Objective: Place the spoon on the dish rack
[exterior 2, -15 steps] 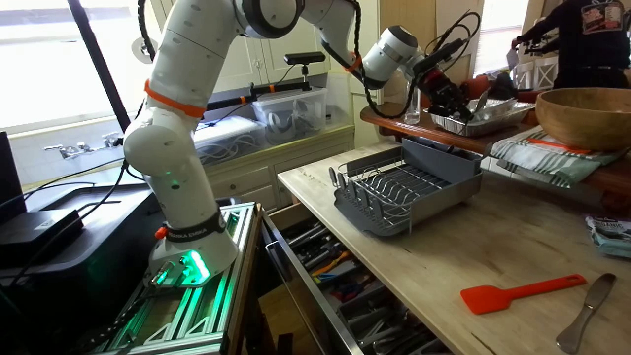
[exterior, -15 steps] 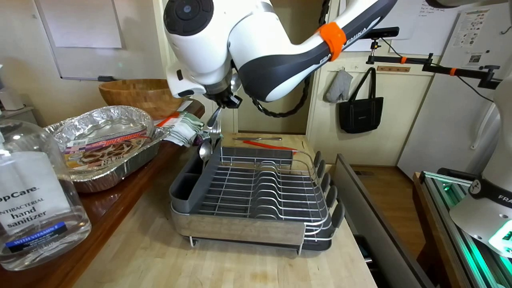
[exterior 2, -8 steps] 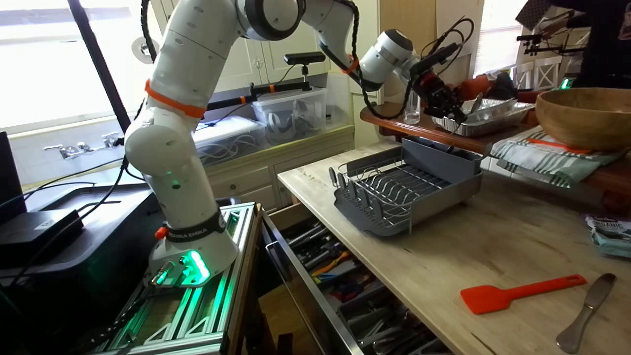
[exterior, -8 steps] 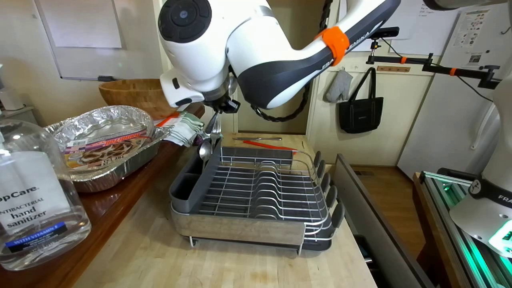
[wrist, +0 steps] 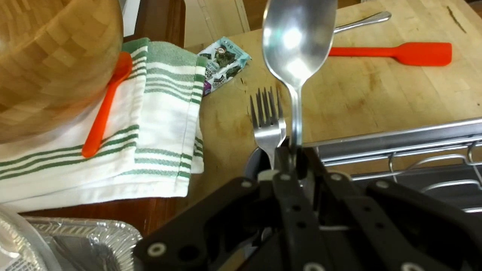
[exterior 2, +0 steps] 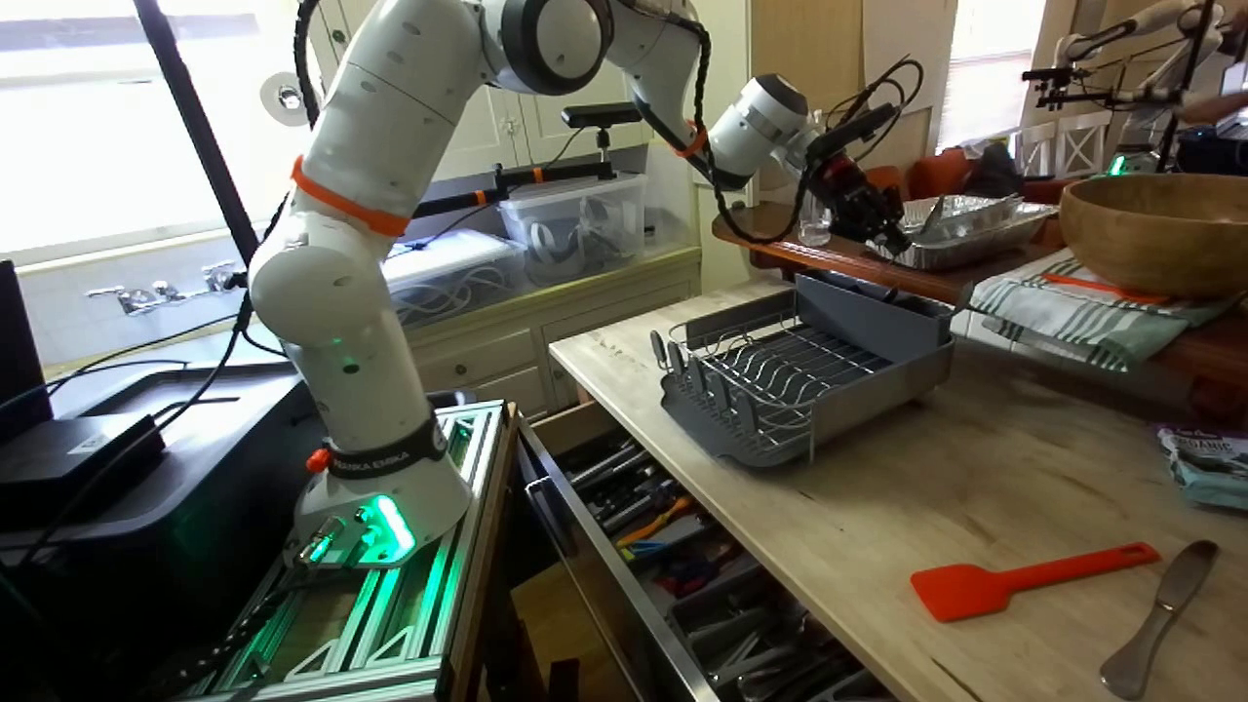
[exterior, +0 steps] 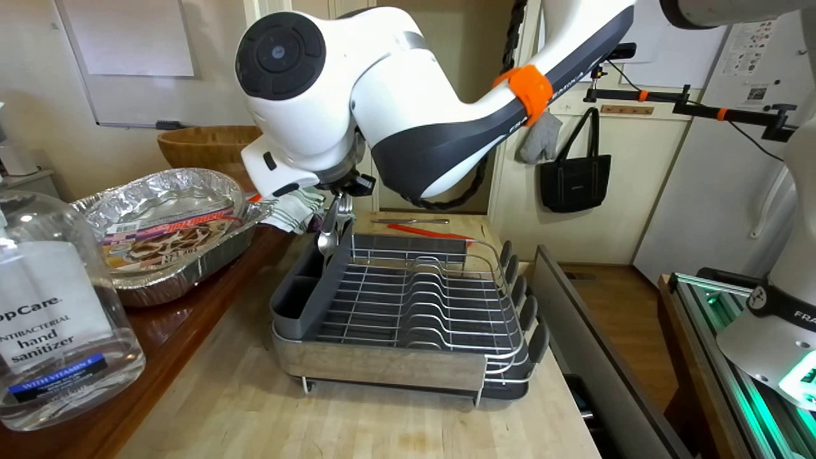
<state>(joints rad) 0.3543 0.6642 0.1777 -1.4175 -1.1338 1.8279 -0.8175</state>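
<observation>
My gripper [wrist: 298, 156] is shut on the handle of a silver spoon [wrist: 297, 41], which stands bowl up in the wrist view. In both exterior views the gripper [exterior: 358, 183] [exterior 2: 889, 234] is over the far end of the grey cutlery caddy [exterior: 287, 322] on the dish rack [exterior: 382, 364]. The spoon's handle end [exterior: 330, 217] points down below the gripper, just above or at the caddy; I cannot tell whether it is inside. Another spoon [exterior: 327, 242] and a fork [wrist: 268, 137] stand in the caddy's far compartment. The spoon bowl [exterior 2: 934, 214] also shows beside the gripper.
A foil tray [exterior: 185, 268], a sanitizer bottle [exterior: 60, 319], a striped towel [wrist: 165, 113] and a wooden bowl [wrist: 56, 64] are on the raised ledge beside the caddy. A red spatula [exterior 2: 975, 590] and a knife [exterior 2: 1160, 619] lie on the table. An open drawer [exterior 2: 624, 585] stands below.
My gripper has come down toward the caddy with the spoon, and slightly left in an exterior view. The handle end is now lower, in front of the standing cutlery. The rack has not moved.
</observation>
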